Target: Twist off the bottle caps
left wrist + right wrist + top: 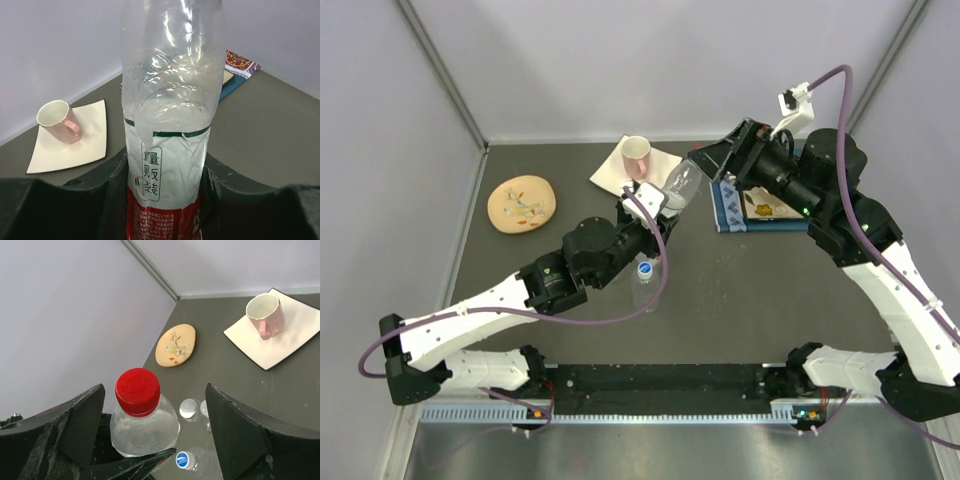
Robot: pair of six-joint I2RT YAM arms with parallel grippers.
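The bottle (172,90) was clear, glossy plastic (dented and crinkled), its red cap (137,391) smooth plastic; the tabletop (750,300) looked matt.

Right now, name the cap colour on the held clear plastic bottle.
Red round plastic screw cap, clearest in the right wrist view.

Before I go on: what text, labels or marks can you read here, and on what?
"量贩装", vertical in a green-edged box, on the white label of the clear plastic bottle.
Small white print on that label's red band: too small to read.
Raised lettering on the round red plastic cap: blurred, unreadable.
White mark on the small round blue plastic cap: too small to read.
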